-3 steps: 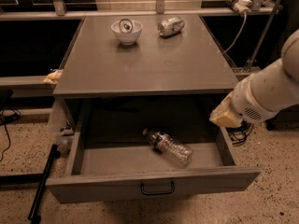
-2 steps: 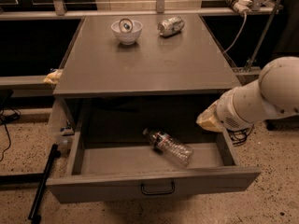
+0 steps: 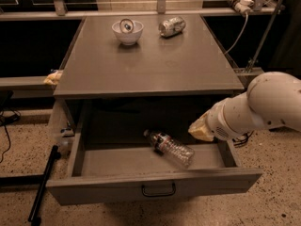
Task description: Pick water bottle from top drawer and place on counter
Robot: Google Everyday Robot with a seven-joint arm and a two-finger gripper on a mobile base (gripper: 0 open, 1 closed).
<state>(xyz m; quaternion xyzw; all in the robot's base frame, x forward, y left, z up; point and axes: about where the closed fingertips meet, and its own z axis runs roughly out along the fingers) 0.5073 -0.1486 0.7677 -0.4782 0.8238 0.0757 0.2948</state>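
Observation:
The water bottle (image 3: pixel 170 149) lies on its side in the open top drawer (image 3: pixel 103 188), right of its middle, with its cap pointing to the back left. It is clear and ribbed with a dark label band. The drawer's dark wire handle (image 3: pixel 158 190) is at the centre of the front panel. The grey counter (image 3: pixel 150 62) spans the top of the cabinet above. My white arm (image 3: pixel 263 105) comes in from the right. My gripper (image 3: pixel 200 128), a pale yellowish tip, hangs over the drawer's right side, just right of and above the bottle, apart from it.
A white bowl (image 3: pixel 127 31) with a round object in it and a crushed silver can (image 3: pixel 171 26) stand at the back of the counter. A cable and plug (image 3: pixel 237 4) hang at the back right. A black pole (image 3: pixel 42 185) lies on the floor at the left.
My arm and gripper have moved left, from beside the drawer's right wall to over the drawer's inside, closer to the bottle. The bottle has not moved.

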